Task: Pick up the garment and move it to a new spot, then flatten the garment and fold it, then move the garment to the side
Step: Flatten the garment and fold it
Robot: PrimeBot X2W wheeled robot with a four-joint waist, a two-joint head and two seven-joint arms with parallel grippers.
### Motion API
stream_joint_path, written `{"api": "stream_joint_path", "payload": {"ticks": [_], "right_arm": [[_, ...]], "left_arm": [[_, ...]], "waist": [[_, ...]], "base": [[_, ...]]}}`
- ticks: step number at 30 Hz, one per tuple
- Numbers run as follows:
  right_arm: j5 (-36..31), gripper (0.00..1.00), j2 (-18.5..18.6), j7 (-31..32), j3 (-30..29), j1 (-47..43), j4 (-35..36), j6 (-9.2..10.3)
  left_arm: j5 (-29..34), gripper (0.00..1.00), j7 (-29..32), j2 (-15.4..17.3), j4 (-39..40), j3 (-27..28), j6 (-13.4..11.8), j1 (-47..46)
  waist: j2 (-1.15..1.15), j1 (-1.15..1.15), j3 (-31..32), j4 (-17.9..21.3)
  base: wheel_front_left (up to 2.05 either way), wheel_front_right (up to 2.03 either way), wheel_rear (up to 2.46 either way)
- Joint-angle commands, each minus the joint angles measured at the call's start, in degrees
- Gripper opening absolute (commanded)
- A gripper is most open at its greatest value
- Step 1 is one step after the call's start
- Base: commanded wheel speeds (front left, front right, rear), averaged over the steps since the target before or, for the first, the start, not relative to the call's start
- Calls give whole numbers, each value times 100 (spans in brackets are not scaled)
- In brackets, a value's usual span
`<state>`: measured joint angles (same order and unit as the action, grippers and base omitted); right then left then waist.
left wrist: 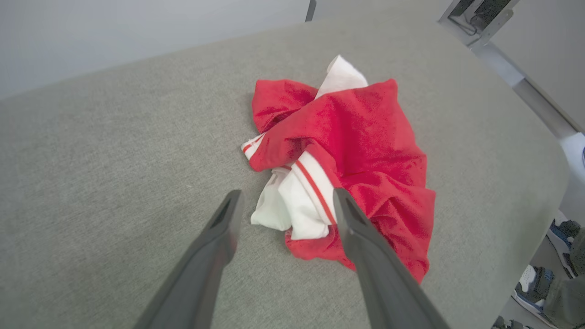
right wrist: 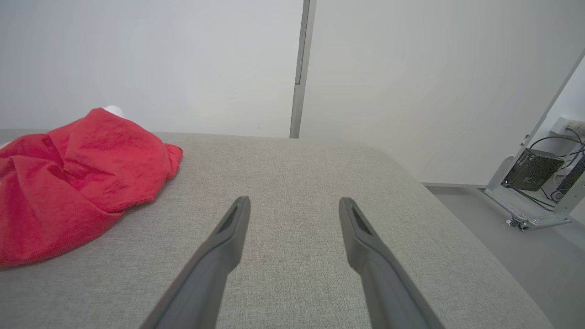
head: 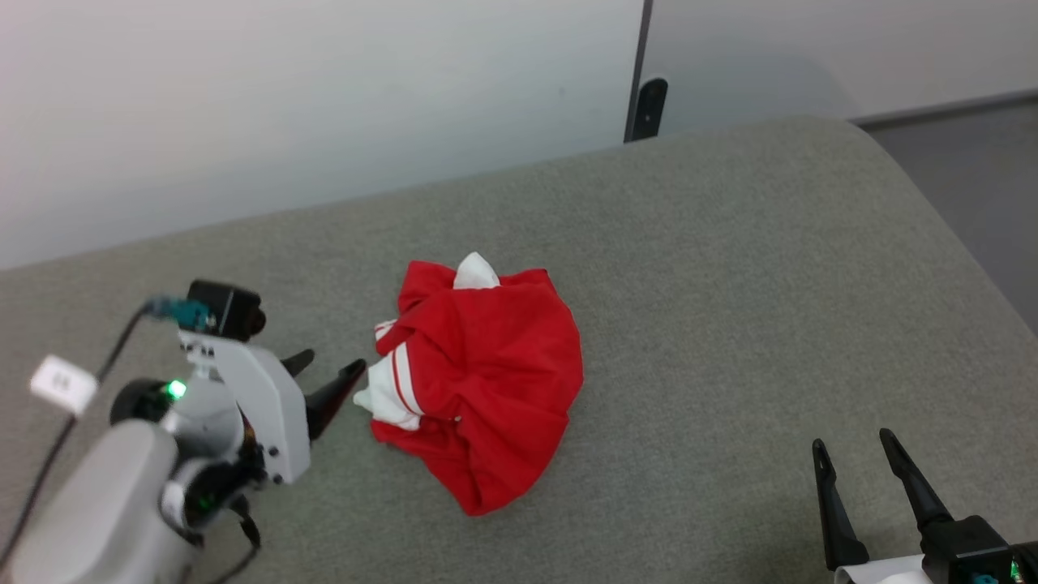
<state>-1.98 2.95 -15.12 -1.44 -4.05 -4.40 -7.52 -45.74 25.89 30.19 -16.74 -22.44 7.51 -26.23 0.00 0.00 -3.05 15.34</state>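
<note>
Well, I saw the garment (head: 486, 381) lying crumpled in a heap near the middle of the grey fabric-covered surface (head: 730, 268). It was mostly red cloth on top, with a white sleeve and its red-striped trim bunched at the side facing my left arm, and a white tip poking out at the far edge. The left gripper (head: 334, 361) had its two dark fingers spread apart and held nothing. It hovered well up just beside the heap, pointing at the white sleeve. In the left wrist view the sleeve lay past and between the fingertips, though I could not tell whether either touched the cloth. The right gripper (head: 851, 440) was likewise spread wide and empty, well apart from the shirt, over bare fabric at the near right. In the right wrist view the red heap sat off to the left of its fingers. Behind the surface stood a pale wall with a dark post (head: 649, 109).
</note>
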Motion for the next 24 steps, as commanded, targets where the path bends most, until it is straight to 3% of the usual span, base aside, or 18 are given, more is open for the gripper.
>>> {"api": "stream_joint_path", "payload": {"ticks": [1,5,10,24], "right_arm": [[49,100,-13,-5,15,76,-4,6],[108,100,-12,-5,51,135,-46,6],[155,100,-11,-5,76,225,-77,6],[281,100,-11,-5,151,443,-131,6]], "left_arm": [[-58,100,137,33,-47,-30,-4,-74],[-274,100,1077,96,-295,-151,-98,-526],[-480,100,1983,101,-495,-208,-401,-925],[-347,100,3108,-58,-778,-721,-615,-1481]], "waist": [[0,0,-119,90],[0,0,-247,160],[0,0,-383,221],[0,0,-739,258]], "base": [[0,0,0],[0,0,0],[0,0,0],[0,0,0]]}}
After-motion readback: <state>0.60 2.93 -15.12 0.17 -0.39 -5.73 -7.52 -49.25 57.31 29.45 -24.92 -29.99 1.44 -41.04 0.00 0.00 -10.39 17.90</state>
